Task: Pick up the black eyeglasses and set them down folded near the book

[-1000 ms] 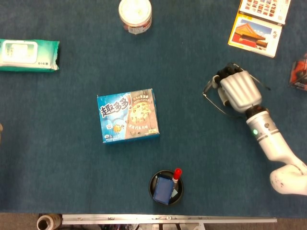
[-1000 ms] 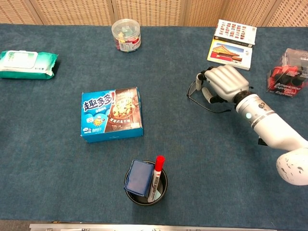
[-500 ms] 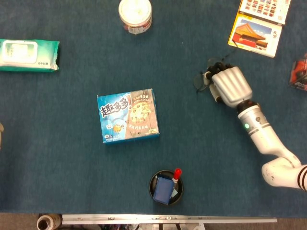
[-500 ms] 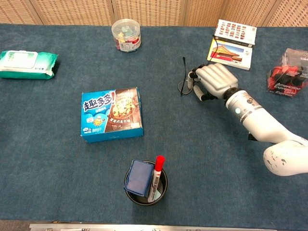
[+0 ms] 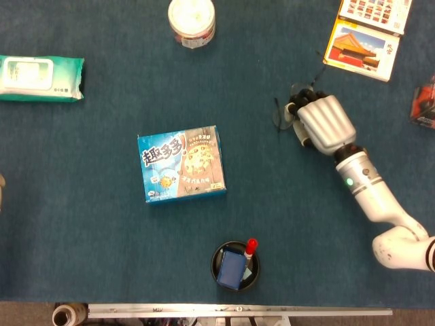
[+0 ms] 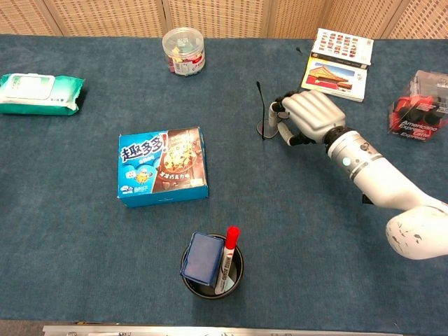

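My right hand grips the black eyeglasses by the frame, knuckles up, just above the blue table cloth. One lens pokes out to the left of the fingers, and a thin temple arm stands up from it in the chest view. The temples look unfolded. The book, with a picture of a red palace on its cover, lies a short way beyond the hand at the far right. A sliver of my left hand shows at the left edge of the head view.
A second printed booklet lies past the book. A clear box of red and black parts sits at the right edge. A blue biscuit box, wipes pack, round tub and marker cup stand to the left.
My right hand has carried the glasses left and slightly away from me, no closer to the book. The glasses have turned in the grip, so a temple now sticks upward.
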